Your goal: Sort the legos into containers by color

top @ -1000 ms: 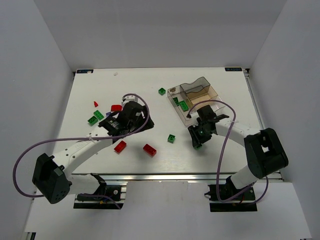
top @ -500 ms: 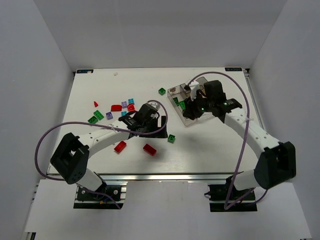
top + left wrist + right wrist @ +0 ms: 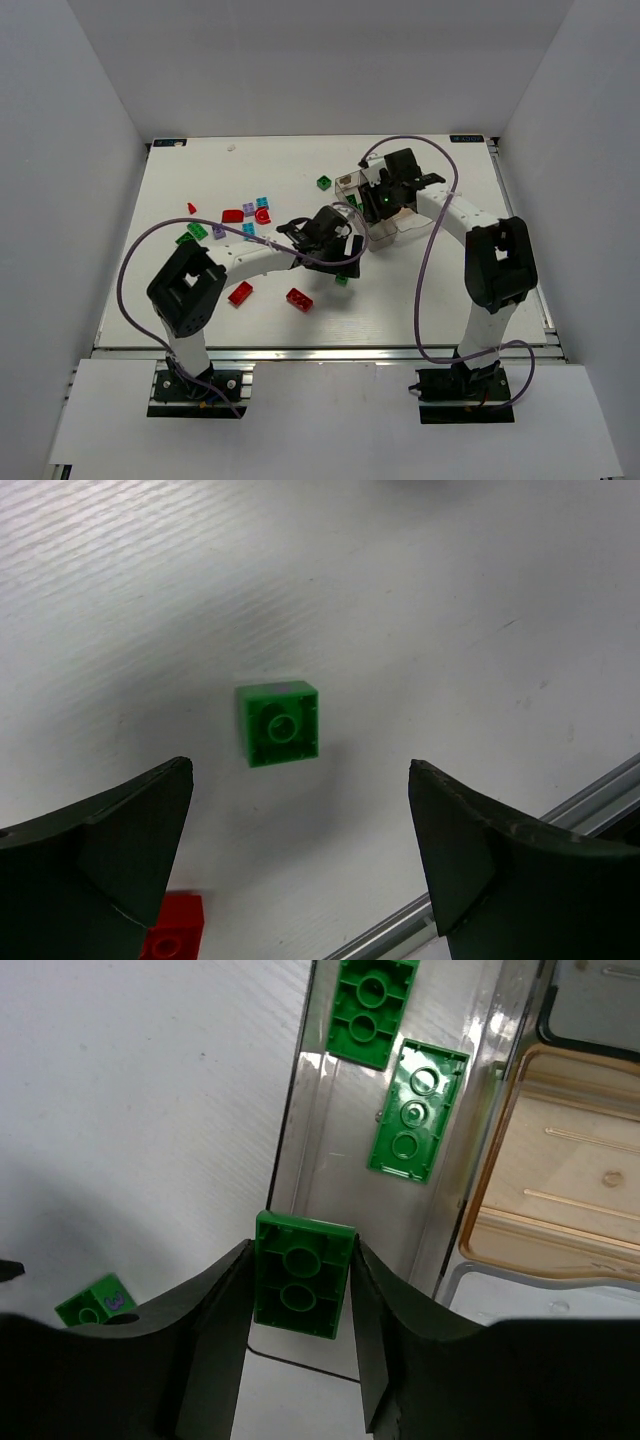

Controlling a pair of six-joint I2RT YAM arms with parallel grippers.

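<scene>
1. The right gripper (image 3: 303,1258) was starting to loosen its pinch on a green two-stud brick (image 3: 300,1290), one finger (image 3: 215,1360) against each long side, hollow underside facing the wrist camera.
2. Just beyond those fingertips ran the long narrow compartment (image 3: 325,1150) of the clear tray (image 3: 393,226). The held brick overlapped its near end in that view. Whether it touched the floor there could not be told.
3. Farther ahead of the fingertips, two more green bricks lay inside that same compartment: one three-stud brick (image 3: 417,1110), and beyond it another two-stud brick (image 3: 373,1005) at the frame's top.
4. Off to the right of the fingers sat a brownish compartment (image 3: 550,1180).
5. Over on the other side, the left gripper (image 3: 300,777) was spread wide, gripping nothing.
6. A small green square brick (image 3: 279,724) lay flat on the white table (image 3: 450,600), between the two fingertips and slightly ahead, touching neither.
7. A red brick (image 3: 172,935) showed just beside the left-hand finger, cut off by the frame's bottom edge.
8. In the top view, loose red, purple, cyan and green legos (image 3: 250,212) lay well apart from both sets of fingers.
</scene>
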